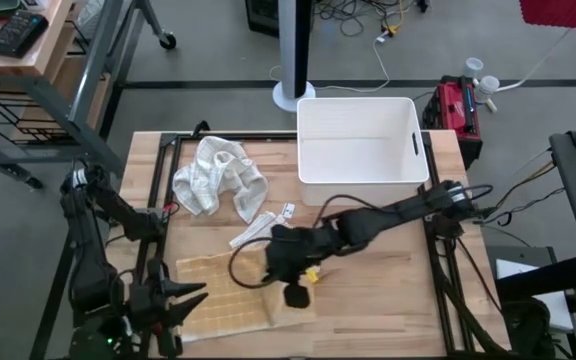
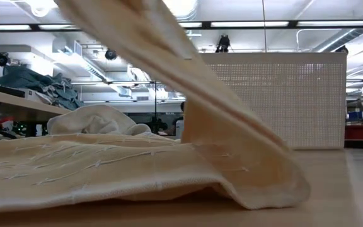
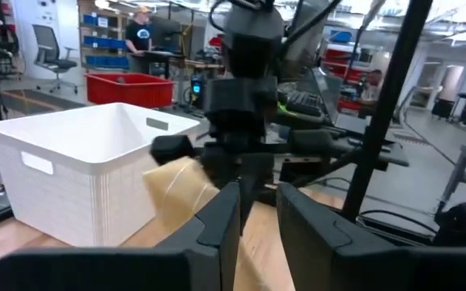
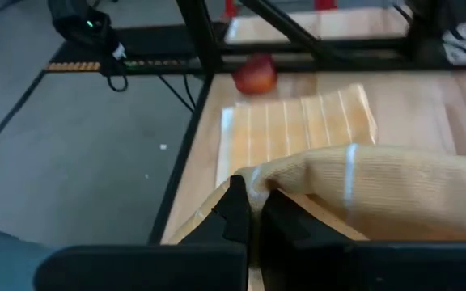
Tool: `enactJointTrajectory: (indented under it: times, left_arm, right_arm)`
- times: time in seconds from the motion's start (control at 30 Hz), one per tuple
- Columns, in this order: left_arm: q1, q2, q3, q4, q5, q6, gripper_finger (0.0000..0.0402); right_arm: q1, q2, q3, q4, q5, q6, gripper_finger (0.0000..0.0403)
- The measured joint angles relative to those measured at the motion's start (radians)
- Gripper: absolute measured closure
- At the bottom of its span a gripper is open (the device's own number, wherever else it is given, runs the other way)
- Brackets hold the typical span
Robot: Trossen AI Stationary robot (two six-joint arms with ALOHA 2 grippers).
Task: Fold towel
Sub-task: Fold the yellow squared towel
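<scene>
A tan towel with thin white lines lies flat near the table's near-left corner. Its right part is raised off the wood; in the low view this tan towel rises in a slanting band from a fold on the table. My right gripper reaches in from the right and is shut on that raised part. It shows as the right gripper in its own view. My left gripper waits nearly shut above the towel's left edge, and shows as the left gripper in its own view. My right gripper pinches the towel's right edge between its two fingers, coming from above and from the table's right. How many layers it has, I cannot tell. The held part is lifted clear and curves down, while the left part stays flat on the table.
A crumpled white towel lies at the far left of the table. A white bin stands at the far edge. Small white tags lie between them. A small red thing sits near the left frame. Bare wood is right of the towel.
</scene>
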State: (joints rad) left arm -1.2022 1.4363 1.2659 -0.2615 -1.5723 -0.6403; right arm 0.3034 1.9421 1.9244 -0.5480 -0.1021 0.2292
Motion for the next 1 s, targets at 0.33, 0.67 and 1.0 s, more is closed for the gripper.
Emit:
enactJointTrajectory:
  times: [0.33,0.67,1.0]
  left_arm:
    - [-0.044,0.005,0.097,0.004,0.000,0.107,0.0325]
    - [-0.126,0.041,0.369,0.008,0.000,0.476,0.0325]
    - [-0.177,0.054,0.390,0.004,0.000,0.514,0.0325]
  right_arm:
    - [-0.046,0.219,0.271,-0.015,-0.065,-0.063,0.0403]
    - [-0.090,0.356,0.418,0.096,-0.186,-0.059,0.0403]
    - [-0.126,0.433,0.425,0.148,-0.197,-0.070,0.0403]
